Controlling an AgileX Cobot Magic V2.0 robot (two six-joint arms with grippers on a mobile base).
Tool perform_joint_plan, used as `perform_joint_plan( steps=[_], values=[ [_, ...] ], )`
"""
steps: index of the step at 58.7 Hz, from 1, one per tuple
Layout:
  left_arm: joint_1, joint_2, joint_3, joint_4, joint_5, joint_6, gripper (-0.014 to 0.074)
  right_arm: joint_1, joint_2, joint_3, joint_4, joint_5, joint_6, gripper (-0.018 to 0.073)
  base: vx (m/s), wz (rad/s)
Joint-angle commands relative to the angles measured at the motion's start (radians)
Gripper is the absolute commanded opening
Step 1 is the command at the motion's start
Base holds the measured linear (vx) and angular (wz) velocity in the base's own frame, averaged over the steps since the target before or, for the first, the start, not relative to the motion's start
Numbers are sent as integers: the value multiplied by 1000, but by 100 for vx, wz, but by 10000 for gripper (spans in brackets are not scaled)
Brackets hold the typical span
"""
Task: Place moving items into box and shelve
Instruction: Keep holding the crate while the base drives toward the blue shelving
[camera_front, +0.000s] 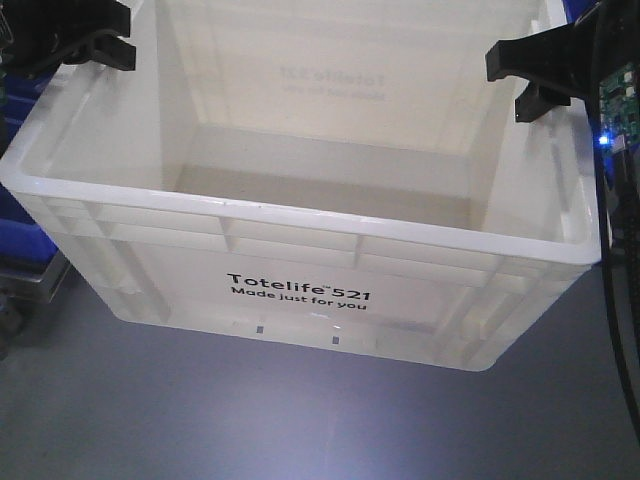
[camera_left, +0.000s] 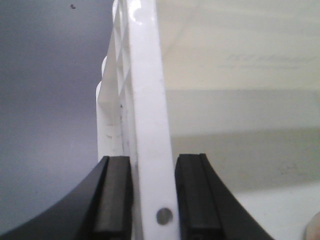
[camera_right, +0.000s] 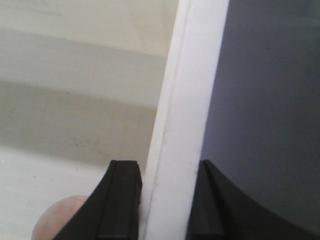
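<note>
Box (camera_front: 300, 290): gripped at both side rims, grey floor (camera_front: 200, 420) around it. Left tool (camera_left: 152, 170) is closed on the left rim, right tool (camera_right: 170, 172) on the right rim. Pink toy (camera_right: 55, 220) lies inside by the right wall.

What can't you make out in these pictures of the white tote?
Front view: near part of the box floor, hidden by its own front wall.
Right wrist view: a pinkish round thing, cut off by the bottom edge.
Left wrist view: a pale rounded bit, cut off at the corner.
Front view: left gripper and right gripper, cropped by the frame.
</note>
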Motion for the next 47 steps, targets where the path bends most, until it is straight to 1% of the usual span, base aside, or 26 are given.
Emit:
perform_joint_plan(
  steps=[1, 47],
  values=[
    [-22, -53, -50, -136, -106, 2, 0, 11, -42, -47, 50, -125, -21, -4, 47, -30],
    [-22, -53, -50, -136, -105, 2, 0, 11, -42, -47, 50, -125, -21, -4, 49, -30]
  ],
)
